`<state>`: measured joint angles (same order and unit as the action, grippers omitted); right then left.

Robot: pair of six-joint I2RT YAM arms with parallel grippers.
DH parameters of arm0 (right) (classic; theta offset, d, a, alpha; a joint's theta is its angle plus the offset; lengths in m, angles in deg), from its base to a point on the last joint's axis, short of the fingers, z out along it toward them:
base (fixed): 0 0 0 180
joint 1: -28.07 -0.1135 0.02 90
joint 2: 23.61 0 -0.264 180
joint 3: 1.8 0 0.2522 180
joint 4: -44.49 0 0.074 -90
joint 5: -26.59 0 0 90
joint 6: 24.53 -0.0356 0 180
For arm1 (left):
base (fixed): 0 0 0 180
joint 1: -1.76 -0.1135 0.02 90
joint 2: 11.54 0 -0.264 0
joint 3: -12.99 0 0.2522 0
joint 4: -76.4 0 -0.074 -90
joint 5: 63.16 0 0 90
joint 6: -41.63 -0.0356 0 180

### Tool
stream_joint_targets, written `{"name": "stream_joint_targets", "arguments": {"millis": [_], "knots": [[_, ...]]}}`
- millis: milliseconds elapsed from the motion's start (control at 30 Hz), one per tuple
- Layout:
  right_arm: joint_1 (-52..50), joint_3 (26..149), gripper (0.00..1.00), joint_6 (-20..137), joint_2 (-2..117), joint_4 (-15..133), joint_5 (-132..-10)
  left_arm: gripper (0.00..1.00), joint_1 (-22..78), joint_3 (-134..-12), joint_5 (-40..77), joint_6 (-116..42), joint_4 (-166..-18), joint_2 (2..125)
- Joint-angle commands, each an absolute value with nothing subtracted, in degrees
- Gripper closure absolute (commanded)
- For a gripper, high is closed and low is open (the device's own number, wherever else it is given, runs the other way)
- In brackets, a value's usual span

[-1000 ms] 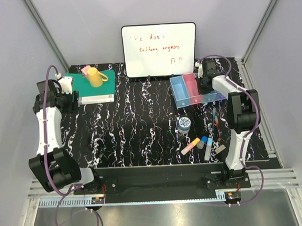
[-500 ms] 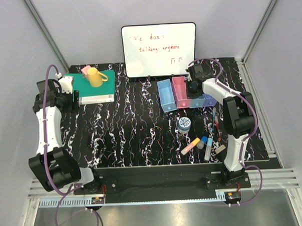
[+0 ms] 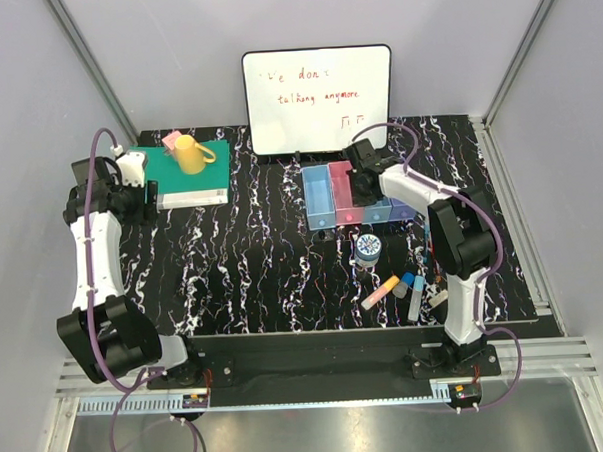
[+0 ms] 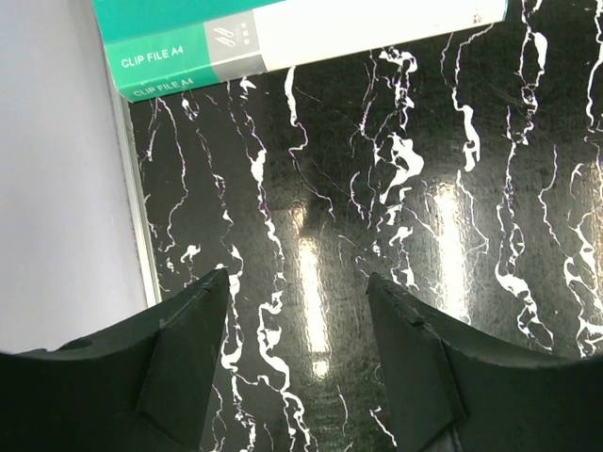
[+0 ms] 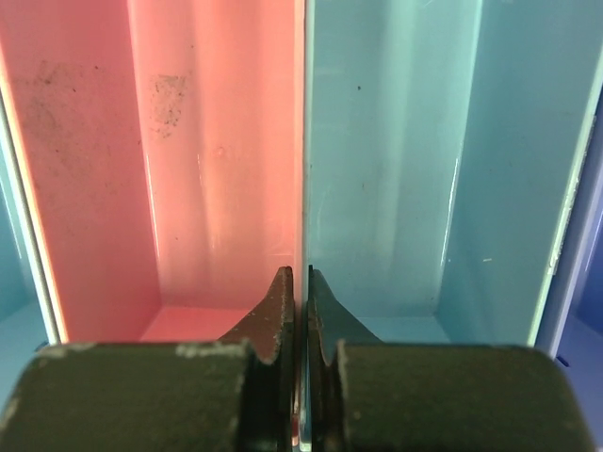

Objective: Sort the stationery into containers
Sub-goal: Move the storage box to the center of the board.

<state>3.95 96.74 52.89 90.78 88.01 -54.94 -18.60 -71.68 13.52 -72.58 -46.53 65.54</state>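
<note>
containers (image 3: 352,196): row of four joined bins, long axis running left-right, toward the far right part of the worktop (image 3: 254,278).
right end effector (image 5: 300,311): pinched on the wall between the pink and blue bins, at the row's near side.
stationery (image 3: 399,282): loose near the right near corner, nearward of the bins.
left end effector (image 4: 297,348): wide, holding nothing, by the far left edge.
nearer arm: right.

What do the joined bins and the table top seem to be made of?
Bins: likely thin translucent plastic, glossy; light passes through the pink and blue walls. Table top: black with white veins like marble, polished enough to mirror lights; possibly laminate.
</note>
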Motion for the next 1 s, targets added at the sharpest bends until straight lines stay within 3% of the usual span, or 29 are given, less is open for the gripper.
{"name": "stream_joint_targets", "arguments": {"millis": [0,400,967], "knots": [[0.39,98.80,1.00,48.86,94.33,89.71,-56.12,0.34,-18.37,-74.42,11.99,-73.51,-46.07,63.78],[-5.59,107.41,1.00,46.05,101.90,89.89,-56.20,0.34,-18.37,-74.15,11.20,-73.33,-44.84,62.63],[-11.74,109.52,1.00,35.77,103.04,92.62,-57.61,0.34,-18.28,-76.70,10.84,-73.68,-43.34,62.81]]}}
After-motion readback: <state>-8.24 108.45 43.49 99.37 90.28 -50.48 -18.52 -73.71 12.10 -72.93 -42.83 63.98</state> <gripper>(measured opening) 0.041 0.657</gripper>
